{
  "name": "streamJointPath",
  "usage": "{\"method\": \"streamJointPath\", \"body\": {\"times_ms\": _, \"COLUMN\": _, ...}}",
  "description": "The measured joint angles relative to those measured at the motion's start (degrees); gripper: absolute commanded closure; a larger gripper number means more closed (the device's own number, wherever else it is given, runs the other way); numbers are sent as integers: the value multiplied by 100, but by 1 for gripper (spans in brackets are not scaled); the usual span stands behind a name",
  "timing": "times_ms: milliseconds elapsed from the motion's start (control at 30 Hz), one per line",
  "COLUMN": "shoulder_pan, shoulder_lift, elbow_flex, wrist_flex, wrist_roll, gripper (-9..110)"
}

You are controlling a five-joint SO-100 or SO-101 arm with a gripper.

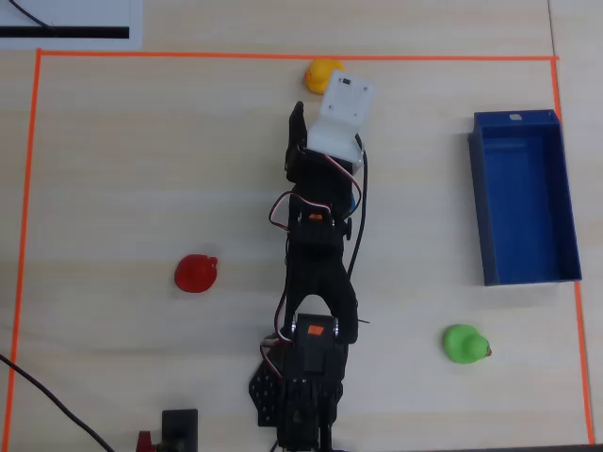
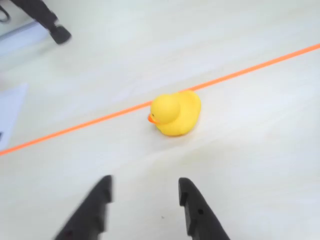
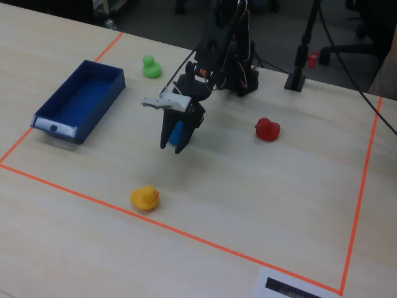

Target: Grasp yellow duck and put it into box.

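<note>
The gripper (image 2: 145,192) hangs above the table with its jaws parted and empty, and the yellow duck (image 2: 175,113) sits just ahead of it, right against the orange tape line (image 2: 75,128), well apart from the blue box (image 3: 79,102). It looks like a light, squashy, smooth toy, so I'd pinch across the plump body, not the rounded head.

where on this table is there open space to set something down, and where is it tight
Open: the wide stretch left of the arm in the overhead view, around the red duck; also between arm and box. Tight: the top edge, where the gripper nears the yellow duck.
</note>
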Motion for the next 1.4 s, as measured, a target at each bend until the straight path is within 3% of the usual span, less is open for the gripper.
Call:
{"method": "streamJointPath", "body": {"times_ms": 500, "shoulder_pan": 246, "shoulder_lift": -1969, "elbow_flex": -1459, "wrist_flex": -325, "wrist_roll": -35, "gripper": 58}}
{"method": "streamJointPath", "body": {"times_ms": 1400, "shoulder_pan": 448, "shoulder_lift": -4421, "elbow_flex": -4289, "wrist_flex": 396, "wrist_roll": -35, "gripper": 57}}
